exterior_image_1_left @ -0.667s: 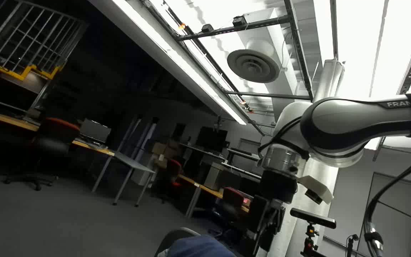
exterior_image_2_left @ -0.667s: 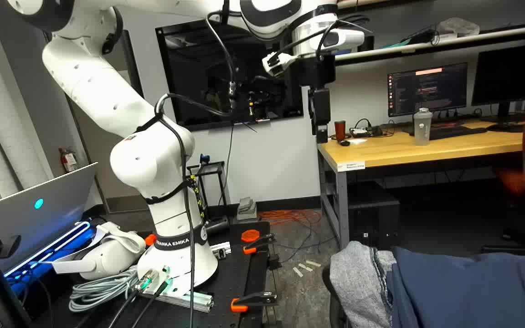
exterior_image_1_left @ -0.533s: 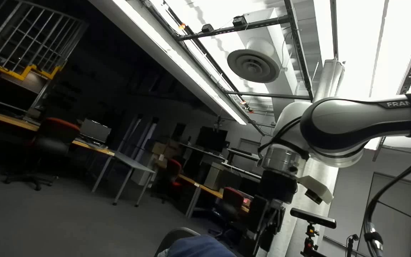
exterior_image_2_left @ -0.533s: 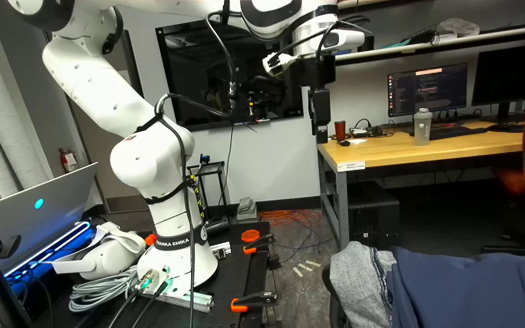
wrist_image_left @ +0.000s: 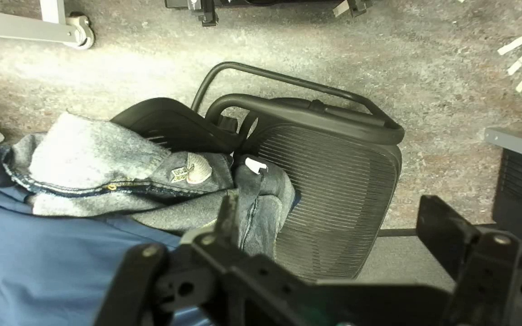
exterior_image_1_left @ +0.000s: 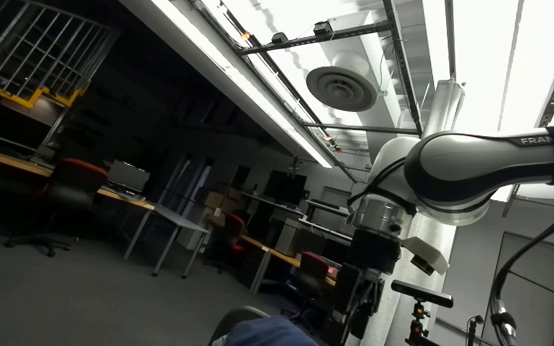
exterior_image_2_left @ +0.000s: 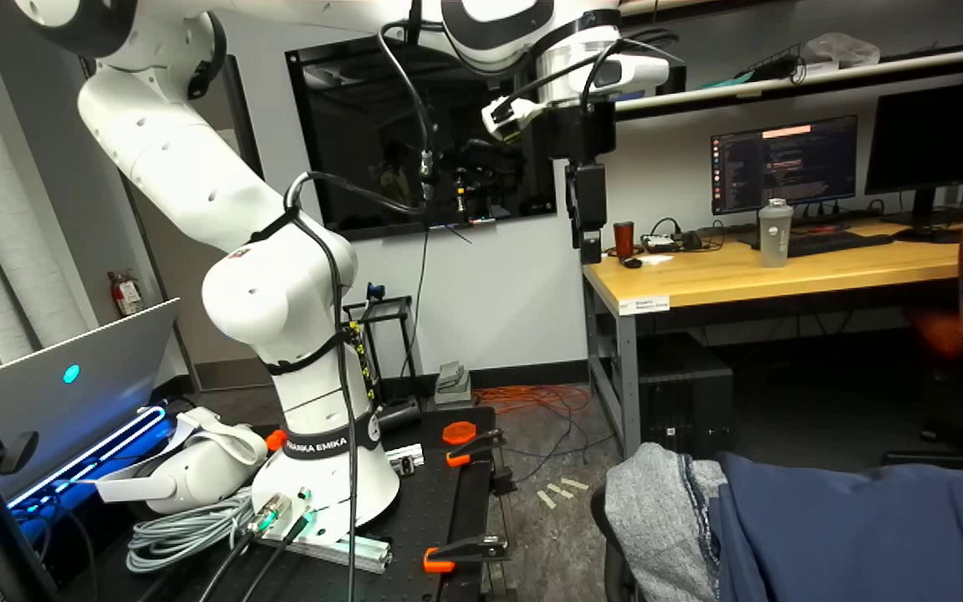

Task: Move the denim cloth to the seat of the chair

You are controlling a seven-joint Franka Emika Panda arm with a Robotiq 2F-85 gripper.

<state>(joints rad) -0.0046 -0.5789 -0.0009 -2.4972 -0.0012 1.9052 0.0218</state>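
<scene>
In the wrist view, the gripper point(wrist_image_left: 329, 213) is held above the chair point(wrist_image_left: 306, 117), fingers point(wrist_image_left: 442, 235) spread wide. Grey denim cloth point(wrist_image_left: 120, 156) is draped over the chair's back point(wrist_image_left: 166, 113), against navy fabric point(wrist_image_left: 52, 267); one end is seen across the edge of the mesh seat point(wrist_image_left: 333, 194), contact there cannot be told

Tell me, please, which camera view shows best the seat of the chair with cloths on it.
The wrist view: it looks down on the mesh seat, only partly hidden by grey denim. Both exterior views show a dark edge of this chair, not the seat itself.
</scene>
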